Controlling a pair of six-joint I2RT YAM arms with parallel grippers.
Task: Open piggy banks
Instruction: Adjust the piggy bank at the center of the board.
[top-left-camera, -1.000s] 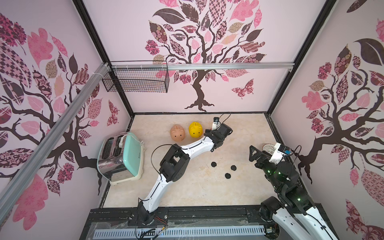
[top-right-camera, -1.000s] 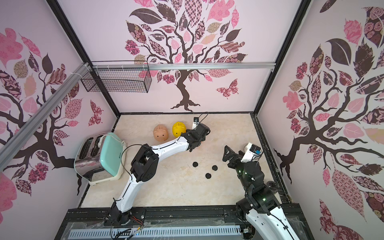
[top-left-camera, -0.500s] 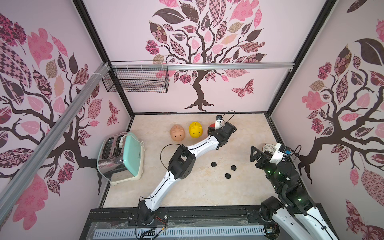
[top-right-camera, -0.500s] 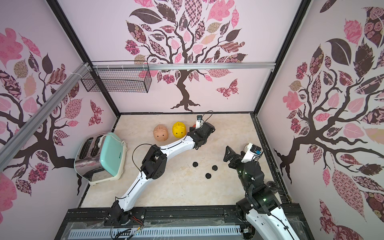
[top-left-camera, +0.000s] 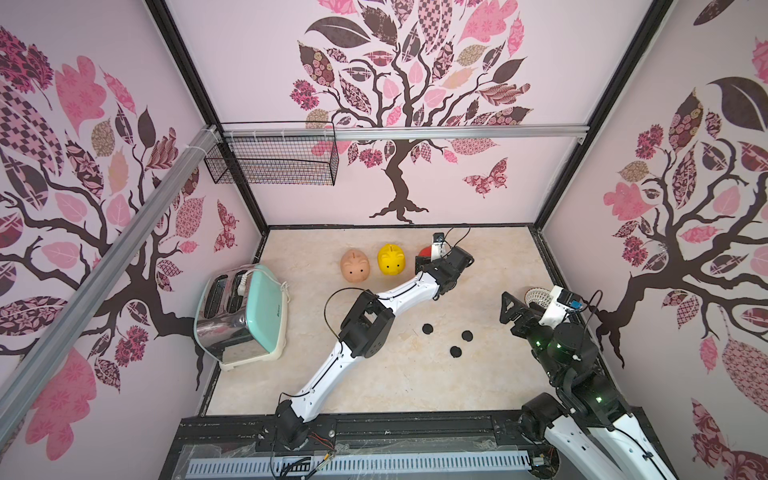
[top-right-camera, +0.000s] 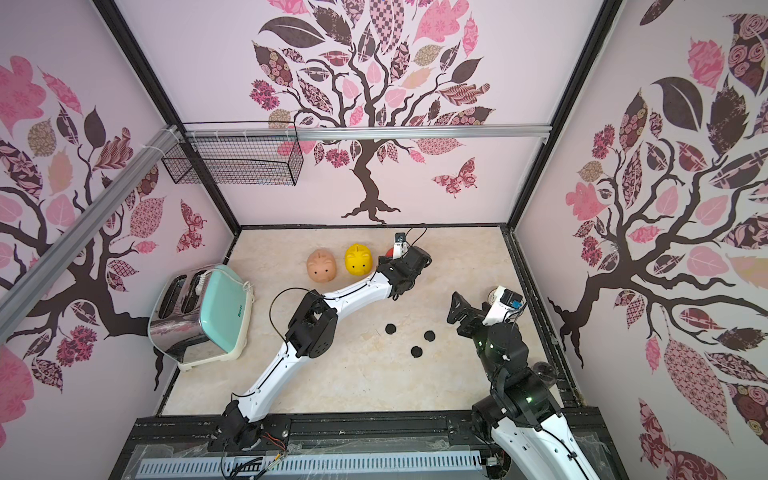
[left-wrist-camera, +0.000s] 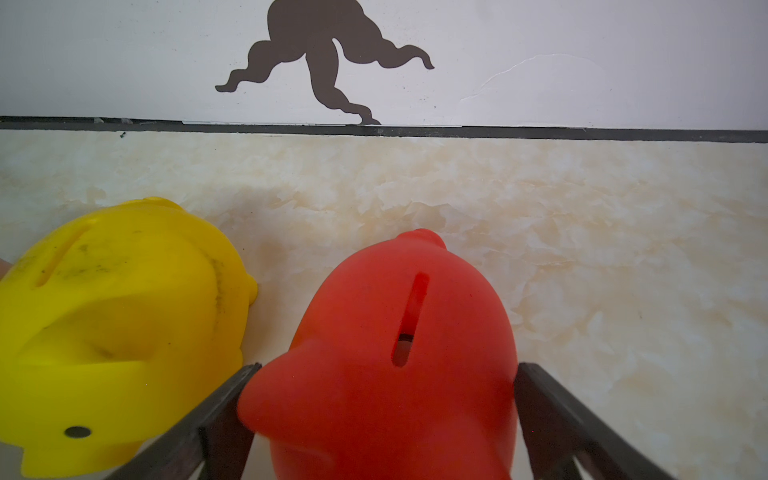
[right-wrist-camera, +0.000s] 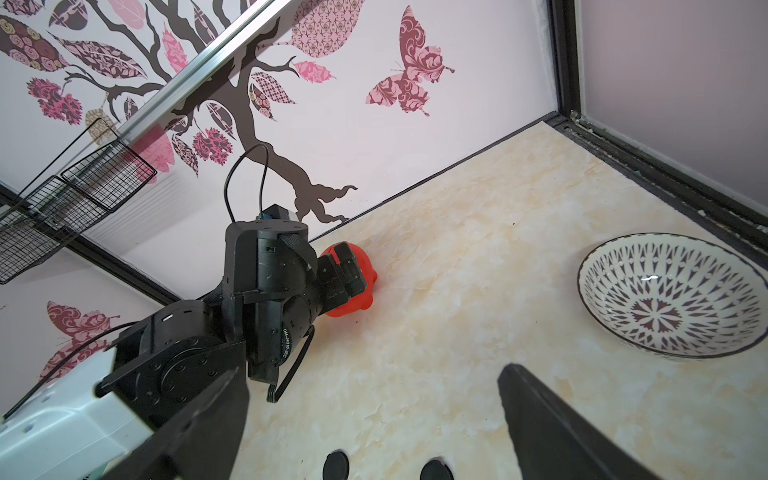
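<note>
Three piggy banks stand in a row near the back wall: peach-tan, yellow and red. In the left wrist view the red one sits upright on the table, slot up, between my left gripper's fingers. The jaws are open, each finger close beside a flank. The yellow one stands just beside it. Three black round plugs lie loose mid-table. My right gripper hovers open and empty above the table at the right, near two of those plugs.
A mint-green toaster stands at the left edge. A patterned bowl sits by the right wall, beside my right wrist. A wire basket hangs on the back-left wall. The back wall lies close behind the pigs.
My left arm has stretched a little farther toward the back, its elbow shifting right, with the red pig at its gripper. The right arm has stayed still.
</note>
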